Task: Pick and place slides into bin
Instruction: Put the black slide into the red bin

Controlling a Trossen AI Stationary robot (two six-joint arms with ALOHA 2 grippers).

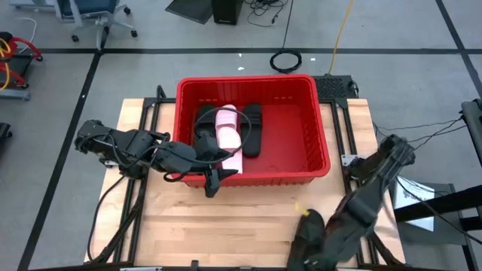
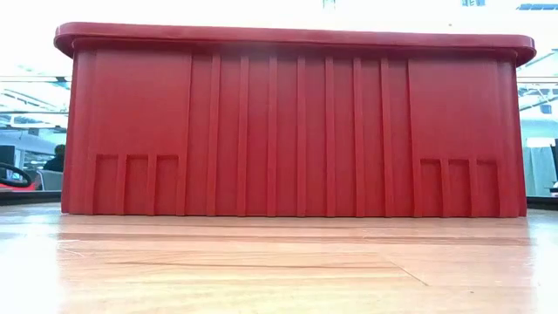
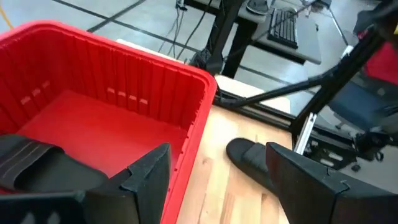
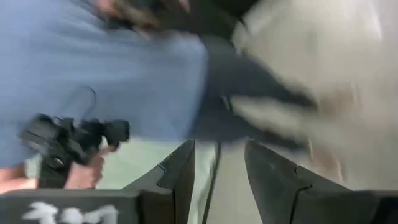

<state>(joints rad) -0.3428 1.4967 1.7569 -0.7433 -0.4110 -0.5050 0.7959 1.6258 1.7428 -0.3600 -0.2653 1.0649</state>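
Note:
The red bin (image 1: pixel 320 128) stands at the middle of the table, and its near wall fills the low view (image 2: pixel 296 131). Inside it lie pale pink slides (image 1: pixel 229 134) among black slides (image 1: pixel 253 129), one of which shows in the left wrist view (image 3: pixel 37 169). Another black slide (image 3: pixel 249 163) lies flat on the table near the front right (image 1: pixel 307 226). My left gripper (image 1: pixel 217 179) is open and empty over the bin's near rim (image 3: pixel 205 93), one finger on each side of it. My right gripper (image 4: pixel 217 168) is open and empty, raised high at the table's near edge.
Bare wooden tabletop (image 1: pixel 226 226) lies in front of the bin. A person in blue, holding a dark device (image 4: pixel 74 140), shows beyond the table in the right wrist view. Desks, cables and chairs stand around the table.

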